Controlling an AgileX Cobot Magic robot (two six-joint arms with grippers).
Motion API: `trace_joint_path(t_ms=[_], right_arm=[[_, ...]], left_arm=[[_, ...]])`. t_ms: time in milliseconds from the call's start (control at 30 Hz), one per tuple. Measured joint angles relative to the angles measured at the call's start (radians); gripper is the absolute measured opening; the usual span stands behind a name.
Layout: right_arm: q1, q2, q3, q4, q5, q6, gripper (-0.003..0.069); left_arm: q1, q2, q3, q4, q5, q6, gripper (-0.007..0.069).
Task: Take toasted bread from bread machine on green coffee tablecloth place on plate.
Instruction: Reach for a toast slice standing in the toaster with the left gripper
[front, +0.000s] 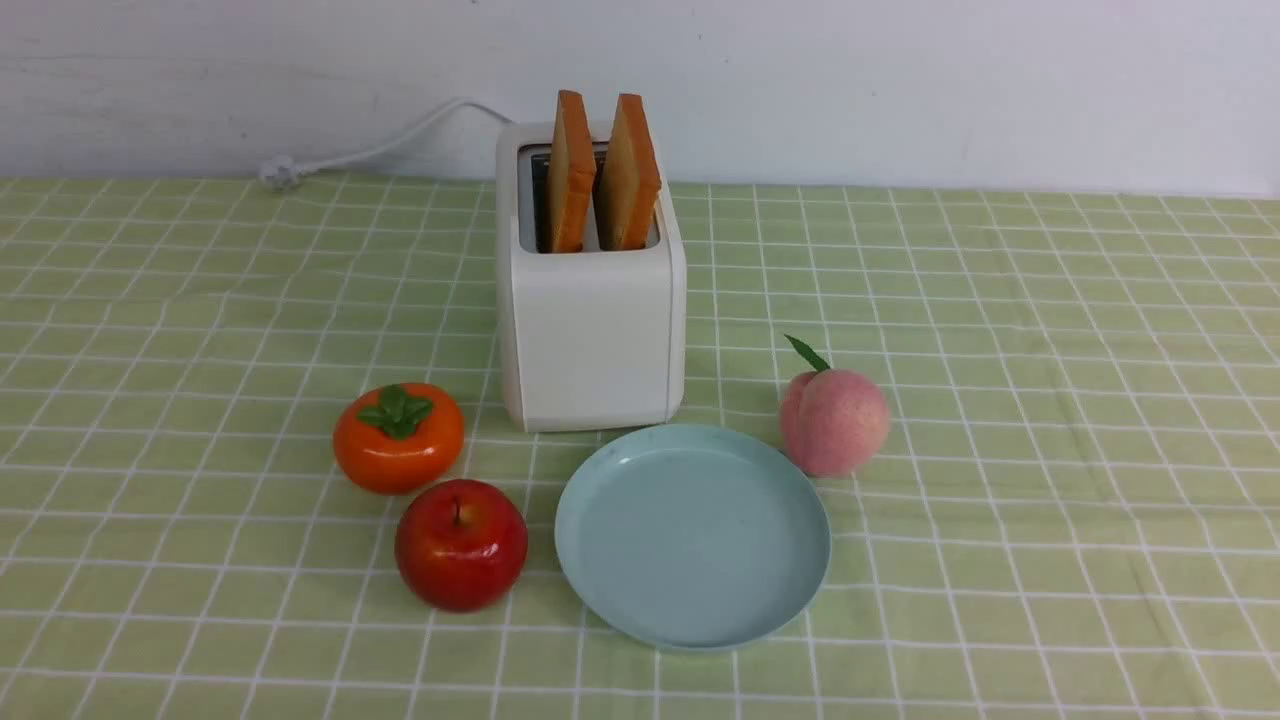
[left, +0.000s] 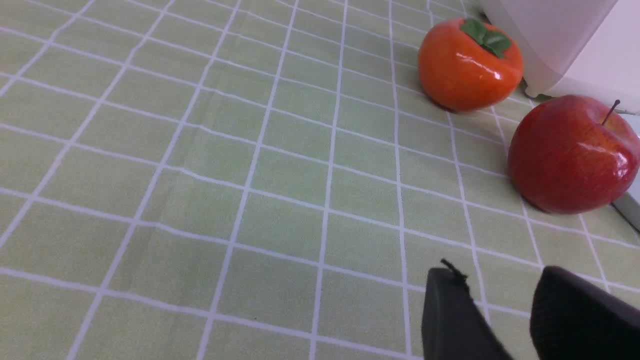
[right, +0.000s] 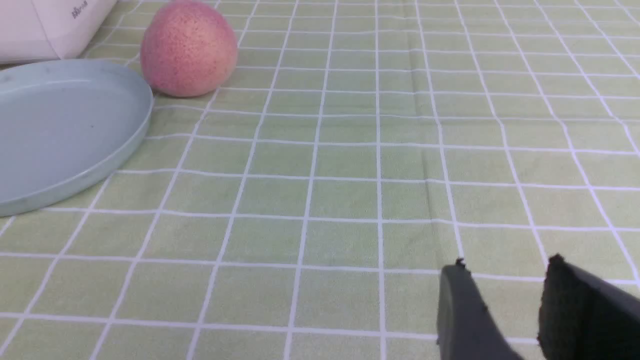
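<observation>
Two slices of toasted bread (front: 571, 170) stand on edge in the slots of the cream-white toaster (front: 595, 340), their upper parts well clear of its top, so nothing of the task is done yet. We judge them light and fairly stiff, with a dry crust that may crumble or snap under a hard squeeze. The best hold looks to be high on the exposed part, pinching across the two flat faces, then lifting straight up so the slice does not catch on the slot. The light-blue plate (front: 692, 535) lies bare just in front of the toaster on the green checked tablecloth (front: 1000, 400). A peach (front: 834, 420) sits in front of the toaster to its right. A persimmon (front: 398, 437) sits in front to its left, with a red apple (front: 461, 545) further out. We see the left end effector (left: 495, 285) and the right end effector (right: 505, 280) only in their wrist views, each low over the cloth with its fingers parted and nothing between them. Some small grey print on the toaster's side is too blurred for us to read.
</observation>
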Motion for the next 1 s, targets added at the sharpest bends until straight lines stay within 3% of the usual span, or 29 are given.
trace_joint_path(t_ms=[867, 1000], right_arm=[[0.0, 0.0, 0.0, 0.001, 0.0, 0.0, 0.024], [0.0, 0.0, 0.0, 0.001, 0.0, 0.0, 0.024]], left_arm=[[0.0, 0.0, 0.0, -0.001, -0.006, 0.0, 0.0239], [0.0, 0.0, 0.0, -0.14, -0.11, -0.039, 0.0239]])
